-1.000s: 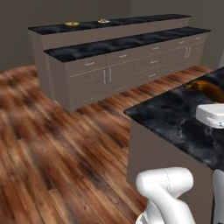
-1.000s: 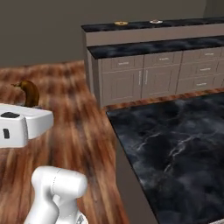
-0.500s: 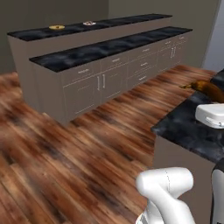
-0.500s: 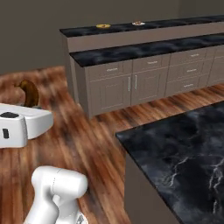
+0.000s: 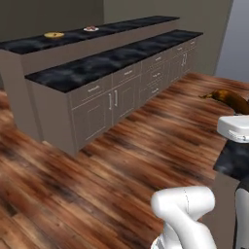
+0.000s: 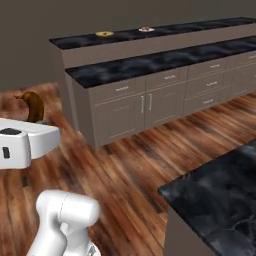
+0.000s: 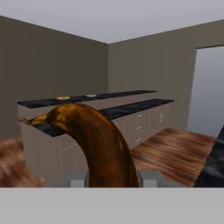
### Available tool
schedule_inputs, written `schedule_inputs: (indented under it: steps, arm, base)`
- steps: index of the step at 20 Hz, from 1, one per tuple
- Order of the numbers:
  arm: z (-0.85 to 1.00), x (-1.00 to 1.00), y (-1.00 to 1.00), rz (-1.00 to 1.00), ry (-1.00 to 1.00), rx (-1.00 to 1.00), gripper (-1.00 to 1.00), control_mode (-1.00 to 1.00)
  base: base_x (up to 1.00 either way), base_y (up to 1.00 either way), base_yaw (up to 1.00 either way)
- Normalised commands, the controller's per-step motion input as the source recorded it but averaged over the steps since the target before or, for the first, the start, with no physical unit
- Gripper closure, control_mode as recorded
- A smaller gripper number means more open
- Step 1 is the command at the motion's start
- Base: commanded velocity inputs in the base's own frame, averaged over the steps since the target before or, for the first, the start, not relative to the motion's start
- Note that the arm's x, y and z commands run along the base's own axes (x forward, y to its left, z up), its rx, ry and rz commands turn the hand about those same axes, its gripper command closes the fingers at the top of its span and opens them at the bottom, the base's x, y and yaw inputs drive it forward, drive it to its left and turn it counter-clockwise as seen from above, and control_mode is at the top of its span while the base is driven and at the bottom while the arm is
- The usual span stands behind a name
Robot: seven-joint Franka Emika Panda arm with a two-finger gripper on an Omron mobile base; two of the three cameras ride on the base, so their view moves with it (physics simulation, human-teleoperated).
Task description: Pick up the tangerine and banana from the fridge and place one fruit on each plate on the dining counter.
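The jaws are closed on the banana [image 7: 98,144], which rises between the two dark finger tips in the hand view and curves up and to the left, its lighter pointed end a little below the top of the bend; the gripper [image 7: 113,180] carries it clear of any surface, and in the left base view the same fruit shows past the arm's white body, over the wood floor [image 5: 112,170]; judged from this, the picking of the banana is done and its placing is not. Beyond the fruit stands the dining counter [image 6: 150,42], well apart from the hand; its raised black top bears the yellow-orange plate [image 6: 104,34] and the white plate [image 6: 146,29], side by side but apart; something small and dark seems to lie on the white one, too small to name, so whether the tangerine is already delivered cannot be told; the yellow-orange plate looks bare, likely the banana's place.
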Motion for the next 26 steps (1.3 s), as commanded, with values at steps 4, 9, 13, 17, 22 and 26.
schedule_inputs:
  steps: [4,9,13,17,22,26]
  arm:
    - [0.00,0.00,0.00,0.00,0.00,0.00,1.00,1.00]
    - [0.00,0.00,0.00,0.00,0.00,0.00,1.00,1.00]
    - [0.00,0.00,0.00,0.00,0.00,0.00,1.00,1.00]
    - [0.00,0.00,0.00,0.00,0.00,0.00,1.00,1.00]
    - [0.00,0.00,0.00,0.00,0.00,0.00,1.00,1.00]
    - [0.00,0.00,0.00,0.00,0.00,0.00,1.00,1.00]
  base:
    - [0.81,1.00,-0.23]
    - [0.80,1.00,-0.21]
    - [0.79,1.00,-0.21]
    - [0.80,1.00,-0.21]
    - [0.80,1.00,-0.21]
    - [0.80,1.00,-0.21]
